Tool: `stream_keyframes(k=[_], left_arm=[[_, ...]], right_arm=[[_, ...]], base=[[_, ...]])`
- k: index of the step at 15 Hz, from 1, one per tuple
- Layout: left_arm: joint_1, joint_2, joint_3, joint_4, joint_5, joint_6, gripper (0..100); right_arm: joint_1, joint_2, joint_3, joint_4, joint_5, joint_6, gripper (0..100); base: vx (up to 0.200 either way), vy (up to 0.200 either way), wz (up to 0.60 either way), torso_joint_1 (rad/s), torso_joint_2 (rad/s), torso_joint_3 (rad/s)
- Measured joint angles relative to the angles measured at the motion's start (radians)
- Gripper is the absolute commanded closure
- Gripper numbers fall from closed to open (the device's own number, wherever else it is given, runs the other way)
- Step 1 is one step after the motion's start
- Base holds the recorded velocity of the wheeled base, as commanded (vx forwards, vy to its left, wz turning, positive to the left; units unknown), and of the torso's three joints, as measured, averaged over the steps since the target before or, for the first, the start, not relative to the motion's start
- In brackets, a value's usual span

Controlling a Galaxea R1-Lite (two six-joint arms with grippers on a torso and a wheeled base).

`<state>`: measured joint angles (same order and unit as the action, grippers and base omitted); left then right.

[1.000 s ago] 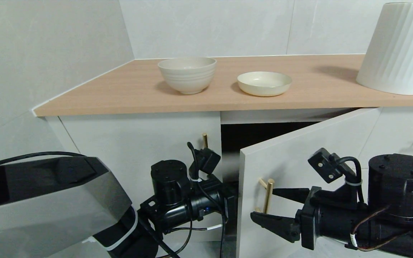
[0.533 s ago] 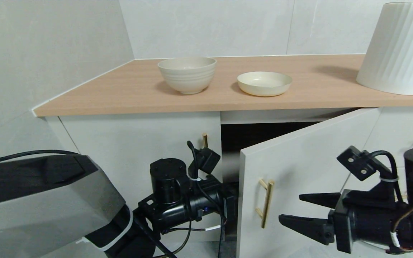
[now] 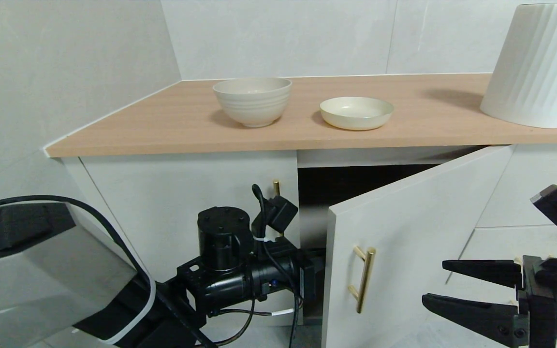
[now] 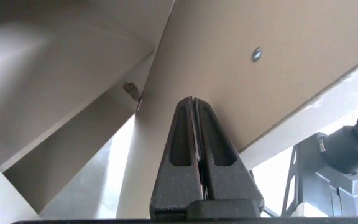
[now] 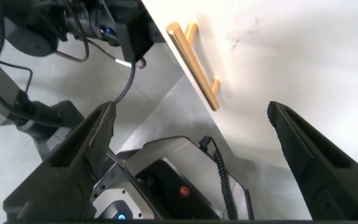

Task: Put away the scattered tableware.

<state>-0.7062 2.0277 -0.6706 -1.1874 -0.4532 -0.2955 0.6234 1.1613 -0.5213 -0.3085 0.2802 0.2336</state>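
bowl [image 3: 252,100] above door [image 3: 404,217] on table [image 3: 162,130]: looks rigid, slick, breakable, so pinch the rim | left gripper [image 4: 192,102] closed behind door | right gripper [image 3: 435,282] open before door

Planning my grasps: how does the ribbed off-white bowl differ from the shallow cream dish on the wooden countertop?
The ribbed off-white bowl stands much taller than the shallow cream dish. The bowl's wall has ridged bands; the dish's is smooth. The bowl sits to the robot's left of the dish, apart from it. Both are round, upright and rest on the wooden countertop.
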Motion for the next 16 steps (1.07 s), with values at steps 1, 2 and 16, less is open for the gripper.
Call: stream_keyframes(k=[1,2,16], left_arm=[[0.0,-0.002,0.0,0.0,0.001,0.0,100],[-0.001,-0.003,0.0,0.0,0.0,0.0,100],[-0.001,0.054,-0.111,0.03,0.011,0.0,100]], right_arm=[[0.0,-0.004,0.0,0.0,0.0,0.0,0],[0.0,-0.008,0.001,0.001,0.0,0.0,0],[0.001,-0.022,0.012,-0.001,0.001,-0.002,0]], base=[[0.0,0.0,0.0,0.0,0.0,0.0],[-0.2,0.0,0.0,0.002,0.0,-0.007],[-0.029,0.0,0.0,0.001,0.0,0.001]])
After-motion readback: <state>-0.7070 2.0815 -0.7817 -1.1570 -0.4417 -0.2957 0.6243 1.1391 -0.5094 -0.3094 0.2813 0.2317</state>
